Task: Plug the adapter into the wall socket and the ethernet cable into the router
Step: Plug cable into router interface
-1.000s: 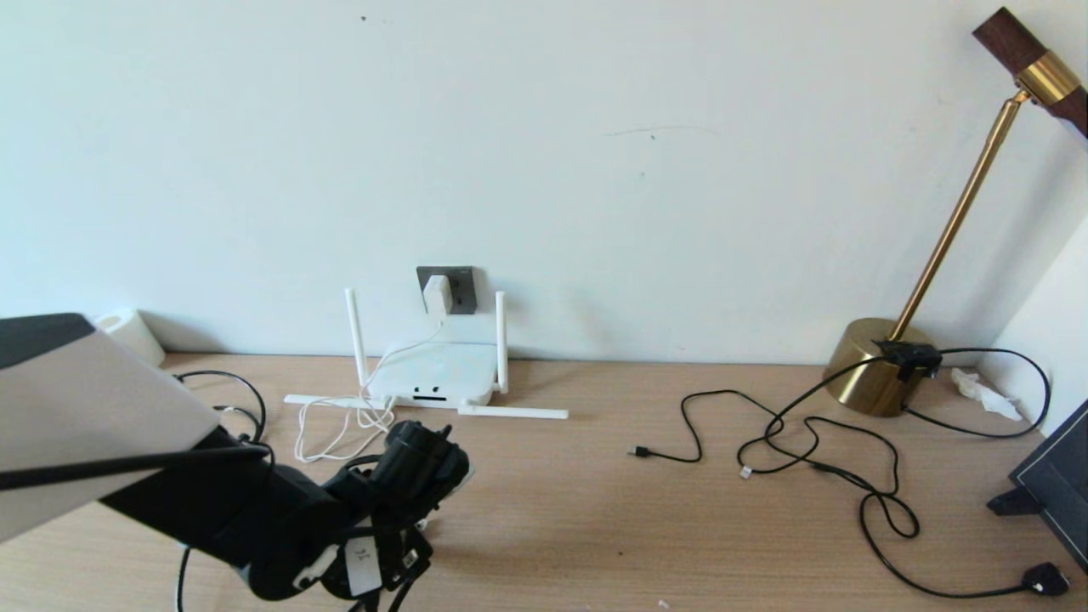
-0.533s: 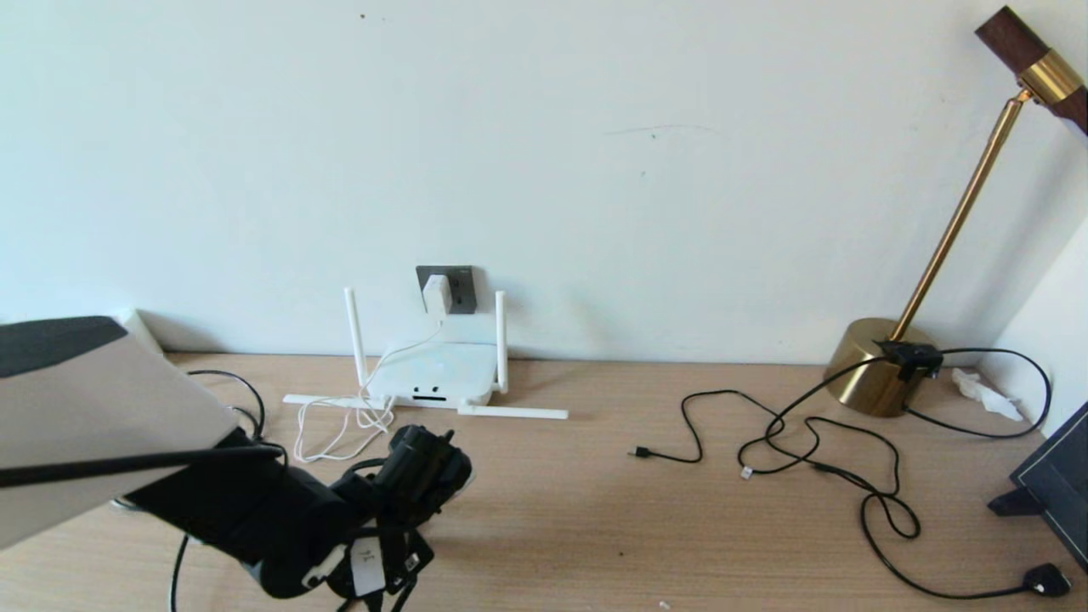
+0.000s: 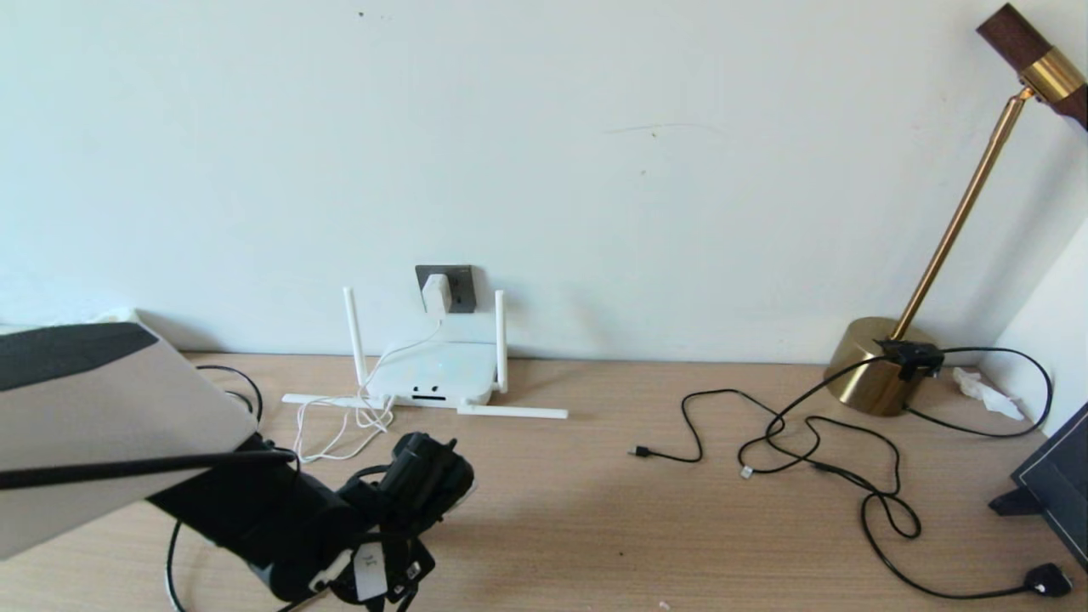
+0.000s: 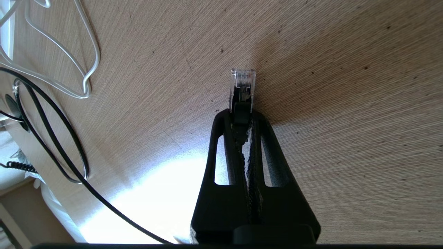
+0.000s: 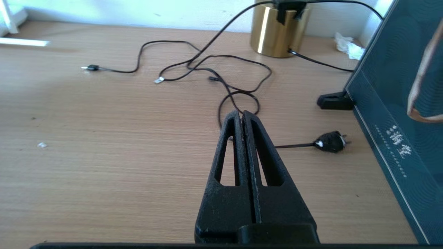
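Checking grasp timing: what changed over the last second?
The left gripper closed on the ethernet cable, its clear connector sticking out past the fingertips; the arm edged slightly rightward in the head view. Adapter, router and right gripper stayed put.

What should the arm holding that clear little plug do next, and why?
Probably lift a little and carry the plug toward the router. The left gripper is shut on the ethernet cable, its clear connector sticking out past the fingertips just above the desk. The adapter already sits in the wall socket, so the router's ports are what remains.
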Tool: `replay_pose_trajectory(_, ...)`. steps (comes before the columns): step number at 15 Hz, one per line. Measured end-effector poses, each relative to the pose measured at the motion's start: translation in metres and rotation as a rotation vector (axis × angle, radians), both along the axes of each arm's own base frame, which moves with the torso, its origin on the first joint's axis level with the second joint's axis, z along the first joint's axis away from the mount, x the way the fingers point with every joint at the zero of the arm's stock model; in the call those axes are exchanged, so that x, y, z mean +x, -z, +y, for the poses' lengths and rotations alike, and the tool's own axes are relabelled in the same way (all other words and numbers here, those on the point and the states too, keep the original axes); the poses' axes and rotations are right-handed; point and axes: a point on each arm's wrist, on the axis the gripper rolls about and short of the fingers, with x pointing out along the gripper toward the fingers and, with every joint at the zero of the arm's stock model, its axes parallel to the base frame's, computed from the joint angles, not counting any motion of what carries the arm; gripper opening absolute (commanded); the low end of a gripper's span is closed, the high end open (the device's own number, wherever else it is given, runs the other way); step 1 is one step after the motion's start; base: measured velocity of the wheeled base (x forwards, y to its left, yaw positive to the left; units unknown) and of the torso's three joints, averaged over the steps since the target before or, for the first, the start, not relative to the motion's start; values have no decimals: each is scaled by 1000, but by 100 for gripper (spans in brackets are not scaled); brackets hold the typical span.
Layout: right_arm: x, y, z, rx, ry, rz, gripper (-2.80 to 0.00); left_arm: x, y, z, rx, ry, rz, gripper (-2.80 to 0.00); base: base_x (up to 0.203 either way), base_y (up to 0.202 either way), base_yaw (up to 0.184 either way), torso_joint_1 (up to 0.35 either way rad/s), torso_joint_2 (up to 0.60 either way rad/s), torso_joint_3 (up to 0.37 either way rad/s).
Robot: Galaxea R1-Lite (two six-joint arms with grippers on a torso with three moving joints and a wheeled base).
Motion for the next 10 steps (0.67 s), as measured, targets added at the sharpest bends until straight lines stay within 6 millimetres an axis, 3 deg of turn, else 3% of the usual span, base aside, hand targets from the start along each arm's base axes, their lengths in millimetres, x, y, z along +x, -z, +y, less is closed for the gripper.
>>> replay_pose_trajectory(4,0,0,0,0,0,0,-280,0,0,0,-31,9,14,-280,0,0,0,0,0,0)
replay_pose_trajectory(7,0,0,0,0,1,0,-280,-1,-17,1,-181,46,35,-280,0,0,0,0,0,0)
replay_pose_trajectory(10,0,0,0,0,0,-1,-280,3,-34,25,-398,40,79,-280,0,0,0,0,0,0)
